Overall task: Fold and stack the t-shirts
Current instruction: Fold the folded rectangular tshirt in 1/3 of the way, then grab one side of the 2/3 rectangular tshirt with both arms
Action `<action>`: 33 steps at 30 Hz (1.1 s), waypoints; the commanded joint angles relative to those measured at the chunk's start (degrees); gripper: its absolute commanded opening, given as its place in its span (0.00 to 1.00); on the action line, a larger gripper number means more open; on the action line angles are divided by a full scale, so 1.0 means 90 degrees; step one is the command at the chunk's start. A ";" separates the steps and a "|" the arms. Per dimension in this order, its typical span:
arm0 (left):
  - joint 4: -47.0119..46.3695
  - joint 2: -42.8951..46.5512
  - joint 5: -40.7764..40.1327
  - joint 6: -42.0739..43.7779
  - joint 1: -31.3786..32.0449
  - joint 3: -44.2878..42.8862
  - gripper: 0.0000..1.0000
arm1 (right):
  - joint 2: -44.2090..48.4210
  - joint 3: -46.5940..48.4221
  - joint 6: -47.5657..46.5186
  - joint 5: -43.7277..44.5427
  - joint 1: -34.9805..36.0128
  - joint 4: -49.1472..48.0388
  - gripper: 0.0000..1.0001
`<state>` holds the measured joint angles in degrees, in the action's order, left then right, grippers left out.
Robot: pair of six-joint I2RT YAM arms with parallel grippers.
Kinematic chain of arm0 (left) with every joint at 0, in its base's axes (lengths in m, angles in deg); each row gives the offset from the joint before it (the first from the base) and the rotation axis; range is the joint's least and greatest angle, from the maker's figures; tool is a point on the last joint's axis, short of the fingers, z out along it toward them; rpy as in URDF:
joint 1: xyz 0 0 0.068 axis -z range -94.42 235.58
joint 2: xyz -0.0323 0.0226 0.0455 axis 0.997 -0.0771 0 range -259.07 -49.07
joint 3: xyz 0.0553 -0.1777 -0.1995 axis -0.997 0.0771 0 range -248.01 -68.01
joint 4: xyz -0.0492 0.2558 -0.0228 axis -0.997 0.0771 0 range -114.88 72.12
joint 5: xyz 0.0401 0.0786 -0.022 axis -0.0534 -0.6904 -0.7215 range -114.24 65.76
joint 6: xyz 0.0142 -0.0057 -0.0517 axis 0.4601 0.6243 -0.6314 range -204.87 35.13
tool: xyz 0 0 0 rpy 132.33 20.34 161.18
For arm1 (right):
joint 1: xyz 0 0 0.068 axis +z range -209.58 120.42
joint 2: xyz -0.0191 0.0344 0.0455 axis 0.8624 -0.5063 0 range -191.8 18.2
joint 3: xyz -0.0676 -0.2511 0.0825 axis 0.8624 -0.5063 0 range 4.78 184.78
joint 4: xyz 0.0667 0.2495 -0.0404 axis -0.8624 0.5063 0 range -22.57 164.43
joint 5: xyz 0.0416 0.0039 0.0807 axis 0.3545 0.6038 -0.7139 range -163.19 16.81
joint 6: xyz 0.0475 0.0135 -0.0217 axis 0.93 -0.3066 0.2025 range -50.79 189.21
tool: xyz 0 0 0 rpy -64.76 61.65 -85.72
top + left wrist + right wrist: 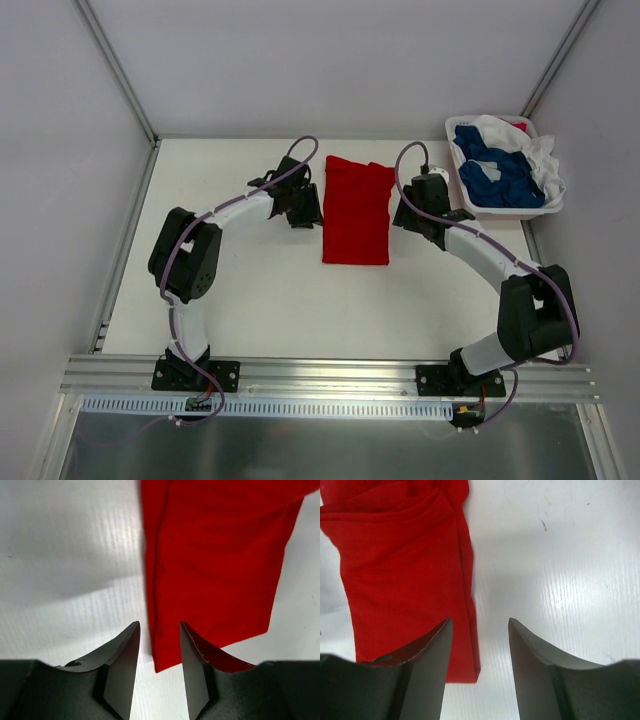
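The white table [250, 300] is walled at the back and on both sides, with a wide bare stretch between the arm bases and the cloth. The red t-shirt [356, 210] lies flat near the table's middle, folded into a long rectangle whose long edges run away from the bases. Its near short edge faces the bare stretch and its far edge sits close to the table's back edge. The white basket [512, 213] fills the far right corner, against the right edge, and holds a crumpled blue t-shirt [495, 175] and a white t-shirt [545, 165]. The left gripper [305, 205] sits just beside the red shirt's left long edge. Its jaws are spread, and in the wrist view a corner of the cloth shows in the gap [159, 630], unpinched. The right gripper [412, 212] sits just beside the right long edge, jaws also spread, with bare table showing between them [480, 625] and the cloth's edge running past one finger [427, 665].
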<state>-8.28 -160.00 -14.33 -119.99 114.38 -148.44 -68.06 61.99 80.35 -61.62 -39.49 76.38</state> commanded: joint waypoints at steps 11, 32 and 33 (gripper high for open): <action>-0.0331 0.0227 -0.0125 -0.0356 0.0599 0.0868 0.37 | 0.0824 -0.1151 0.0550 0.0149 0.0774 0.0090 0.52; -0.0839 -0.0008 0.0041 -0.0473 0.0599 0.1319 0.36 | -0.0122 -0.1640 0.0842 -0.0212 0.0970 -0.0750 0.53; -0.0839 0.0021 0.0032 -0.0464 0.0599 0.1338 0.36 | -0.0152 -0.1640 0.0852 -0.0212 0.0980 -0.0770 0.53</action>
<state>-15.71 -159.61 -14.18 -123.55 119.99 -137.55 -68.67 47.24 86.47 -62.40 -31.18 71.99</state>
